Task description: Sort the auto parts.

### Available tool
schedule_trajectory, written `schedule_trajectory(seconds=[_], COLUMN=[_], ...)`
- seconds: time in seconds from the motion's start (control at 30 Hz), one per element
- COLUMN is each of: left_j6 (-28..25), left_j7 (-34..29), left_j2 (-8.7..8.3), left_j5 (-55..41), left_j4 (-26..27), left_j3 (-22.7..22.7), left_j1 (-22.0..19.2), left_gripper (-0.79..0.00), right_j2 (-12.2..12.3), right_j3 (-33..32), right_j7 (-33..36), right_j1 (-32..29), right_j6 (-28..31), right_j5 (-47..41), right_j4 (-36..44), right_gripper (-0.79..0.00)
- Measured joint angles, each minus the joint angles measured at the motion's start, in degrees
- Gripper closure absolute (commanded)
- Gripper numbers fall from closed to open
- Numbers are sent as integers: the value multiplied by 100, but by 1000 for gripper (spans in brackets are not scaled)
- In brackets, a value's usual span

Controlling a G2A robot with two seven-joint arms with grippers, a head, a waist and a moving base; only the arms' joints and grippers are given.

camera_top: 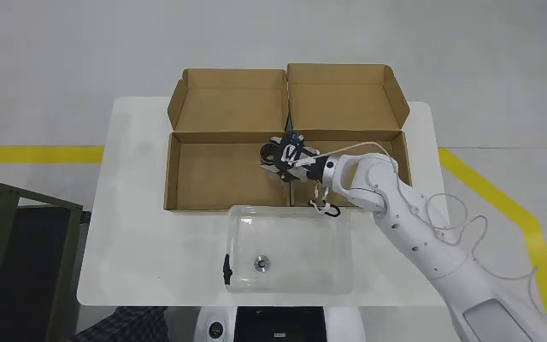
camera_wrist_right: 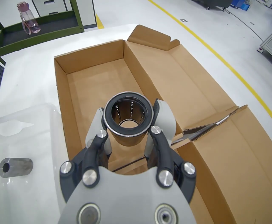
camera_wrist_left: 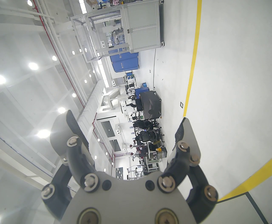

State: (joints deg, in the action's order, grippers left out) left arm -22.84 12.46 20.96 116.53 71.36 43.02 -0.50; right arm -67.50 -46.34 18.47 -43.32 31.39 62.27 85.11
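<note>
Left box point(camera_top: 214, 175): floor bare, open from above, bounded by walls and raised lid point(camera_top: 229, 101); right end effector point(camera_wrist_right: 128, 114), gripping a bearing point(camera_wrist_right: 127, 135), occupies its right-hand end.

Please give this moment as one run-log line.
right gripper: shut on bearing | above cardboard box | left gripper: open | metal cylinder: in tray

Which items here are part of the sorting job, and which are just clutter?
Job: right gripper; bearing it holds; left cardboard box; right cardboard box; clear bin; metal cylinder inside; black part at bin's edge.
Lying about: water bottle; green cart it stands on.
</note>
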Motion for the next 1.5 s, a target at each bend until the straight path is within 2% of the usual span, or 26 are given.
schedule_trajectory(seconds=[0.4, 0.83, 0.87, 0.9, 0.97, 1.0, 1.2, 1.37, 1.47, 1.5], left_j6=[0, 0, 0, 0, 0, 0, 0, 0, 0, 0], left_j7=[0, 0, 0, 0, 0, 0, 0, 0, 0, 0], left_j2=[0, 0, 0, 0, 0, 0, 0, 0, 0, 0], left_j5=[0, 0, 0, 0, 0, 0, 0, 0, 0, 0], left_j4=[0, 0, 0, 0, 0, 0, 0, 0, 0, 0], left_j3=[0, 0, 0, 0, 0, 0, 0, 0, 0, 0], left_j1=[0, 0, 0, 0, 0, 0, 0, 0, 0, 0], left_gripper=[-785, -785, -785, -785, -785, -785, -785, -785, -785, -785], right_j2=[-326, -596, -614, -636, -669, -689, -774, -819, -840, -846], right_j3=[496, 786, 804, 824, 847, 859, 890, 879, 859, 848], right_j7=[-73, 5, 3, 1, 0, 7, 51, 74, 85, 94], right_j1=[485, 715, 725, 739, 761, 777, 840, 852, 852, 851], right_j6=[-238, -366, -370, -376, -383, -385, -371, -324, -299, -291], right_j5=[109, 215, 226, 240, 256, 262, 317, 338, 364, 383], right_j4=[-853, -1372, -1399, -1438, -1502, -1545, -1733, -1820, -1841, -1828], right_gripper=[0, 0, -22, -71, -222, -246, -271, -372, -619, -665])
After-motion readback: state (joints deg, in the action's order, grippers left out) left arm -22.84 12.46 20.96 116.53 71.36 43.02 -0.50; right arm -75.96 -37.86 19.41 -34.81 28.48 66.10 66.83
